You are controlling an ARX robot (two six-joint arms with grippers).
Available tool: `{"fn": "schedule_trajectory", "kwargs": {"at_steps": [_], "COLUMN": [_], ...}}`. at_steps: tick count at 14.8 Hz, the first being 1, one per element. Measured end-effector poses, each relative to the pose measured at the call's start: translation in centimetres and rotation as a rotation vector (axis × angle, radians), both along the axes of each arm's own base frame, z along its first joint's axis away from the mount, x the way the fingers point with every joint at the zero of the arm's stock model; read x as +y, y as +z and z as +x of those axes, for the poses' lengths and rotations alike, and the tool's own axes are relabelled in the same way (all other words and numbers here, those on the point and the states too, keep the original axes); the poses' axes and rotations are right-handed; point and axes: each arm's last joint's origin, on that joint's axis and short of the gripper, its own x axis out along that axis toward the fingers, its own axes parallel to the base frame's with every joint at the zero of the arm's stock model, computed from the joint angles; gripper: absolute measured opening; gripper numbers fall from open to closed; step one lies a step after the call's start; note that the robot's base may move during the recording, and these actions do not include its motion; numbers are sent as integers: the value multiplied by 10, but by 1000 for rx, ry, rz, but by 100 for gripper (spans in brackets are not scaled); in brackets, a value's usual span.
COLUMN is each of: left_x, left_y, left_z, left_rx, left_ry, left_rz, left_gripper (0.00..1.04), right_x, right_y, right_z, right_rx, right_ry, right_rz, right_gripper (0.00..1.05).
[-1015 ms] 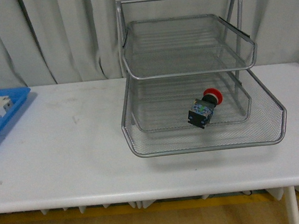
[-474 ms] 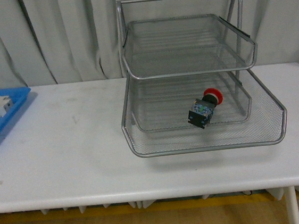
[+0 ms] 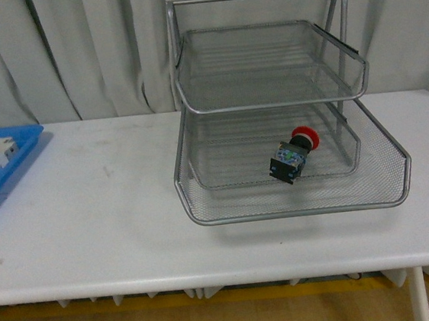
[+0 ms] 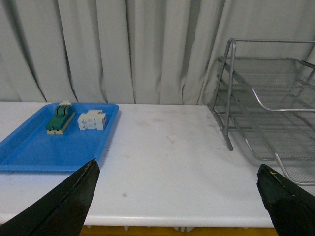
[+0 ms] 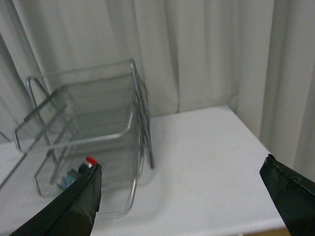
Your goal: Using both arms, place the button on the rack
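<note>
The button (image 3: pixel 294 155) lies on its side inside the rack (image 3: pixel 297 213), below the top tier. Its red cap points toward the rear right and its black body toward the front. It sits right of the rack's centre, well back from the front rim of the lower tier. Nothing grips or touches it apart from the mesh.

The rack stands upright on the white counter (image 3: pixel 90 219), its open fronts facing the robot. The top tier holds nothing visible.

The left end effector (image 4: pixel 177 167) hangs above the counter with its jaws spread wide and nothing between them, well apart from the rack. The right end effector (image 5: pixel 182 164) is likewise spread wide and empty, to the rack's right.

A blue tray (image 4: pixel 29 147) rests at the counter's left end, well apart from the rack. In it lie a green-and-cream switch (image 4: pixel 60 118) and a white block (image 4: pixel 92 120), just beside each other. A pale grey curtain (image 3: pixel 73 53) hangs behind the counter.
</note>
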Motion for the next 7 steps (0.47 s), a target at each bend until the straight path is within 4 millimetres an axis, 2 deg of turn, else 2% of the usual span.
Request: {"fn": "schedule_trajectory", "kwargs": {"at_steps": [2, 4, 5, 7], "left_x": [0, 0, 0, 0], "left_y": [0, 0, 0, 0], "left_z": [0, 0, 0, 0], "left_rx": [0, 0, 0, 0], "left_ry": [0, 0, 0, 0], "left_rz": [0, 0, 0, 0], "left_gripper": [98, 98, 98, 98], "right_x": [-2, 6, 13, 42], "right_y": [30, 44, 45, 37], "right_z": [34, 88, 114, 165], "right_rx": [-74, -48, 16, 159], "right_ry": [6, 40, 63, 157], "right_rz": [8, 38, 59, 71], "right_gripper": [98, 98, 98, 98]}}
